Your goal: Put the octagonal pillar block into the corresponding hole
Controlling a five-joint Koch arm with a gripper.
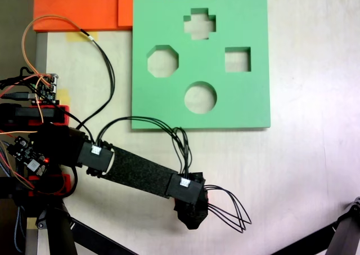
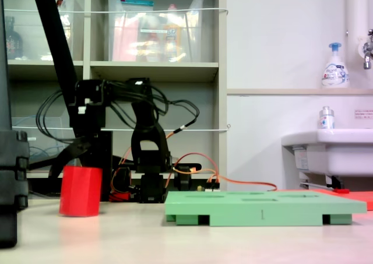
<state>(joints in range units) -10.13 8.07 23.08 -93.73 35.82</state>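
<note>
a fixed view from above gives me the green foam board (image 1: 236,106) lying at the counter's (image 1: 304,170) far edge, its octagonal hole (image 1: 163,61) open on the left side beside the cross, square and round cutouts, while the arm reaches over the counter's near edge with the end effector (image 1: 191,215) pointing down, and i cannot tell whether its jaws are apart or together. in the low fixed view i see the red octagonal block (image 2: 80,191) standing upright on the counter below the arm's wrist, well apart from the board's left edge.
</note>
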